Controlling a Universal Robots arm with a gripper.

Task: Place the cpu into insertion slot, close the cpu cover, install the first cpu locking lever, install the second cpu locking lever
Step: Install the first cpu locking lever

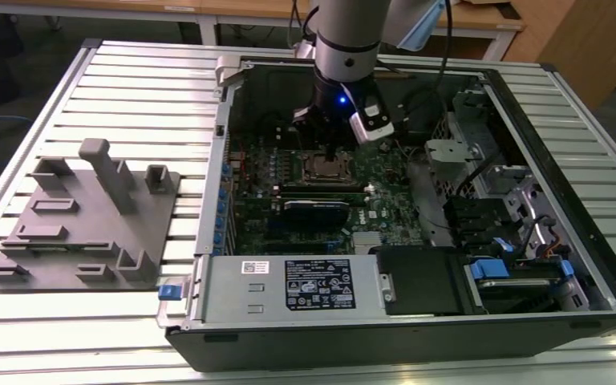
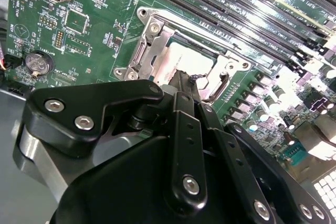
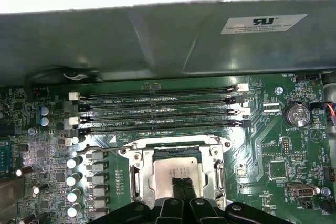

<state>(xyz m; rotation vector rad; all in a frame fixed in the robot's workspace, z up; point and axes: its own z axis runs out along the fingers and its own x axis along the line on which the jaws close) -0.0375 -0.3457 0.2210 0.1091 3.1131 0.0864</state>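
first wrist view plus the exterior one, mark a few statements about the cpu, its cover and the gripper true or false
1. The cpu sits in the insertion slot. True.
2. The cpu cover stands upright, swung open. False: it lies flat, framing the chip.
3. The gripper is right over the cpu's metal top. True.
4. The cpu lies on a grey plate outside the case. False: it is on the green motherboard.
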